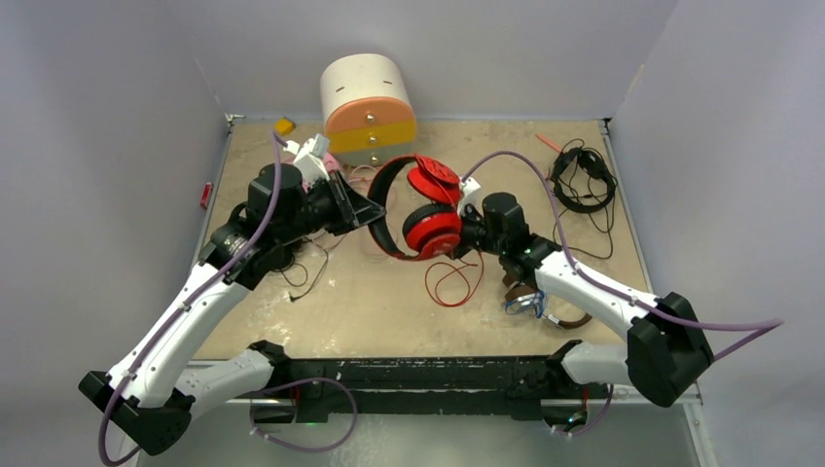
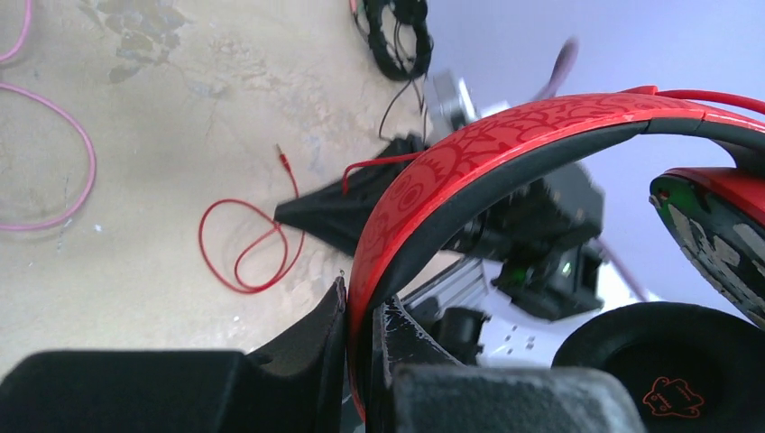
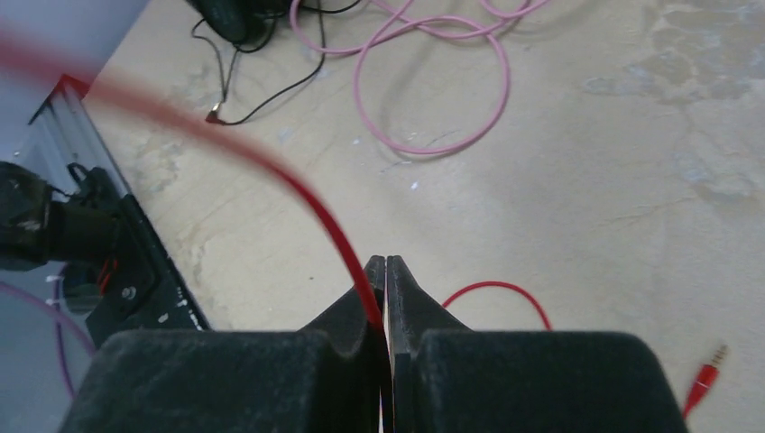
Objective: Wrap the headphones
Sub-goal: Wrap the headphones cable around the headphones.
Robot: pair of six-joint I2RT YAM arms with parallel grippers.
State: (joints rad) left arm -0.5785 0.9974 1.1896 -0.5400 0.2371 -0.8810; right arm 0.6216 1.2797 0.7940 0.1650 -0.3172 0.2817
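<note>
Both clamped | left hand [image 2: 364, 305]: red headband [image 2: 469, 162] | right hand [image 3: 385, 268]: red cable [image 3: 298, 194], wrist view only

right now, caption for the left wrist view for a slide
Left gripper pinching the red headphones by the headband, red cable looped on the table.

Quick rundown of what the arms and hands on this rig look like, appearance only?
The two match. The left arm and right arm have white links between black joint housings and black bases, and a purple cable loops along each. The left hand and right hand are black, each with two wedge-shaped fingers tapering to thin tips.
</note>
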